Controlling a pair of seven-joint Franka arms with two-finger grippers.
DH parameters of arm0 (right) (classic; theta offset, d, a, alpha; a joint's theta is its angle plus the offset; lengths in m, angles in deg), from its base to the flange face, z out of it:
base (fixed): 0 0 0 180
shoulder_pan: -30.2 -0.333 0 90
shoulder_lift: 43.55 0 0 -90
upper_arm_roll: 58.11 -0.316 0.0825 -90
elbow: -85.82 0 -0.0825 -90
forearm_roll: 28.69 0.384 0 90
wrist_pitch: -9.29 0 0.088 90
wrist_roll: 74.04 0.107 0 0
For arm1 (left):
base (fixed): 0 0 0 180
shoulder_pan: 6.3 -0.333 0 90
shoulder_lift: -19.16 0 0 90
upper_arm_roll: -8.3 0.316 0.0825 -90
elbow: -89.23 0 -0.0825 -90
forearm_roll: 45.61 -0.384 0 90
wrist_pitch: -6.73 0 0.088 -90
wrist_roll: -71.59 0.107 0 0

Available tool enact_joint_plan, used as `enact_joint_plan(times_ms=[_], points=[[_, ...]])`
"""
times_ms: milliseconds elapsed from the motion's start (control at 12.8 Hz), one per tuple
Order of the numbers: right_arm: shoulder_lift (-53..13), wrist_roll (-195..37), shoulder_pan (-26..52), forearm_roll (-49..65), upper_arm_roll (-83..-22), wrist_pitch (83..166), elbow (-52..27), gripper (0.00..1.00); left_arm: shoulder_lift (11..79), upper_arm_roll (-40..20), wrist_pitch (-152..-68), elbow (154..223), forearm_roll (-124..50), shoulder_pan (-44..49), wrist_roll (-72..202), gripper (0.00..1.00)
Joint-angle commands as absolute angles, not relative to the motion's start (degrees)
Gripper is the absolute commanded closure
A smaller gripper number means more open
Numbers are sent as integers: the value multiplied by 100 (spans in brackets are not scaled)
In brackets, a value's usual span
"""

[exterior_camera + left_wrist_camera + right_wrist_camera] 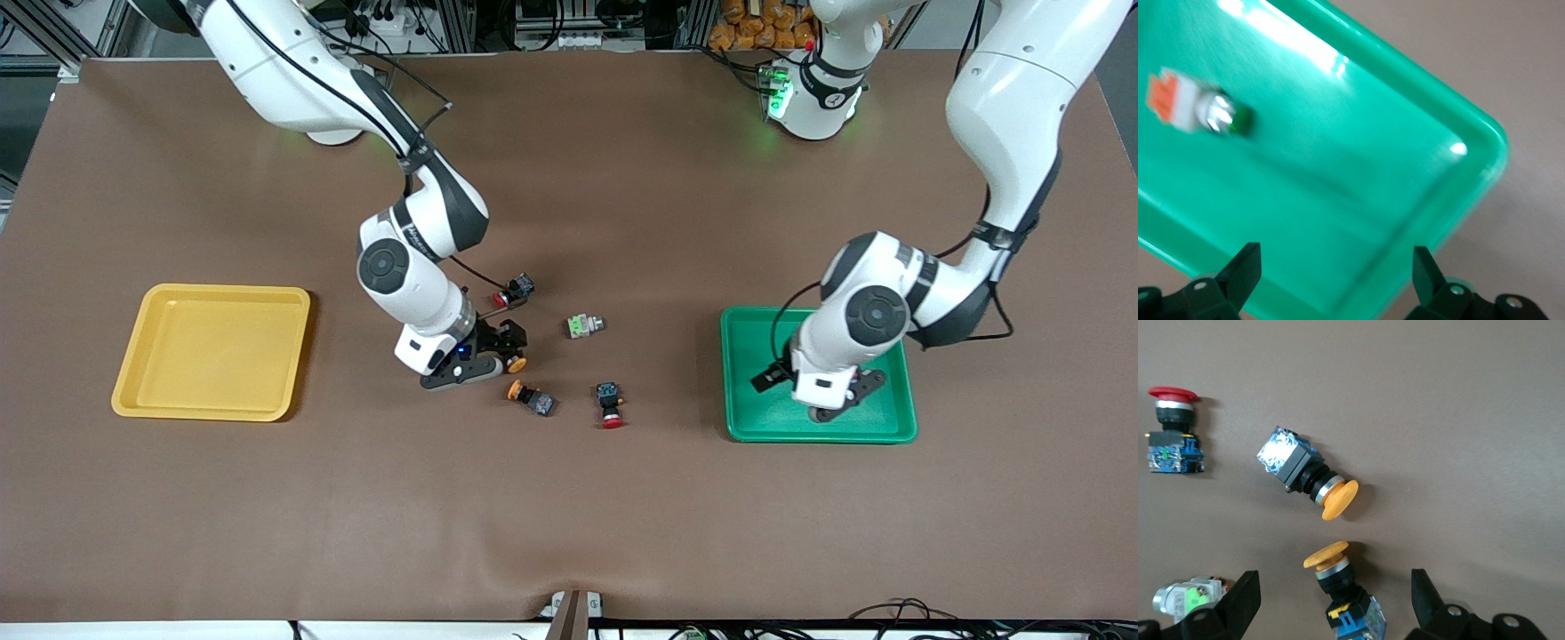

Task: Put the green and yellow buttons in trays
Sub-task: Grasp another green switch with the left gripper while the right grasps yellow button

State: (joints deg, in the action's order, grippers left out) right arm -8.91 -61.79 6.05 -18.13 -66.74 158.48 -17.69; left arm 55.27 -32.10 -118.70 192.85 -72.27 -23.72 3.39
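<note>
The left gripper [1335,280] hangs over the green tray [898,433], jaws apart and empty, a grey-bodied green button [1198,107] lying loose on the tray floor ahead of it: that delivery looks complete. The right gripper [1335,603], jaws spread with nothing held, is low over two yellow-capped buttons, one [1341,583] between its fingers, the other [1308,473] just ahead. Judged next: descend, close on the nearer switch, then carry it to the yellow tray [133,391].

I find no writing, brand, number or sign that I can read anywhere here except the brand lettering on my right arm: not on the switches, not on either tray, and not on the worktop.
</note>
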Motion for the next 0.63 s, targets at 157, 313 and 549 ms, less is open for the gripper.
enact_joint_plan(times_ms=[157, 313, 549], points=[[-840, -6050, 559, -1849, -6664, 16459, -2263, 0, 5773, -3362, -11895, 18996, -7154, -1187, -830, 0], [-839, -5963, 498, -1849, -6664, 16459, -2307, 0, 6019, -3336, -12261, 18837, -7145, -763, -1363, 0], [-839, -5251, 243, -1997, -6646, 16433, -2342, 28, 6248, -3284, -12738, 18802, -7233, -359, -1920, 0]])
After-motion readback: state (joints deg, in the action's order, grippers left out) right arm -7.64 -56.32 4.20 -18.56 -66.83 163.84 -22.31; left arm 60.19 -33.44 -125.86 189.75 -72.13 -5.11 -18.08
